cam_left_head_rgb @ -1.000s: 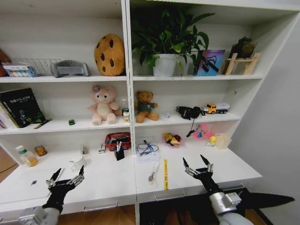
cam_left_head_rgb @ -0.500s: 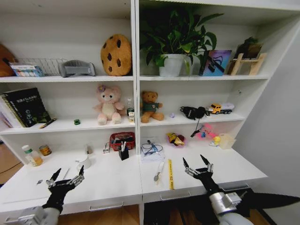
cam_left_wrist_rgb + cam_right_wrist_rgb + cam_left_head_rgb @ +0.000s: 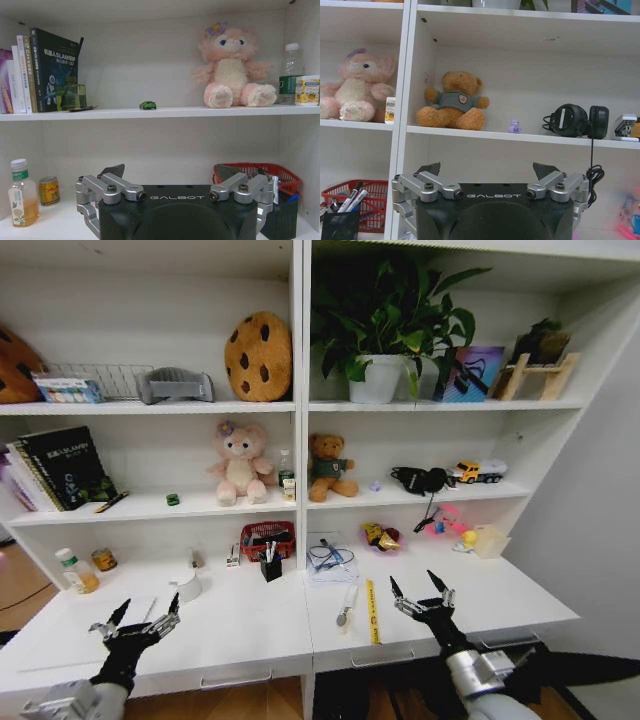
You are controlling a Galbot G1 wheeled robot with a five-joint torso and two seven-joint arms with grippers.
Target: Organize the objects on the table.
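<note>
Yellow plastic ruler (image 3: 372, 610) lies lower centre; right gripper (image 3: 421, 596), jaws spread like left gripper (image 3: 139, 620), should approach squarely.

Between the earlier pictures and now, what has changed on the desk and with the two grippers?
The whole robot turned left, sliding the shelves right in the picture. The left gripper and right gripper stay open above the desk, holding nothing. The yellow ruler lies as before.
</note>
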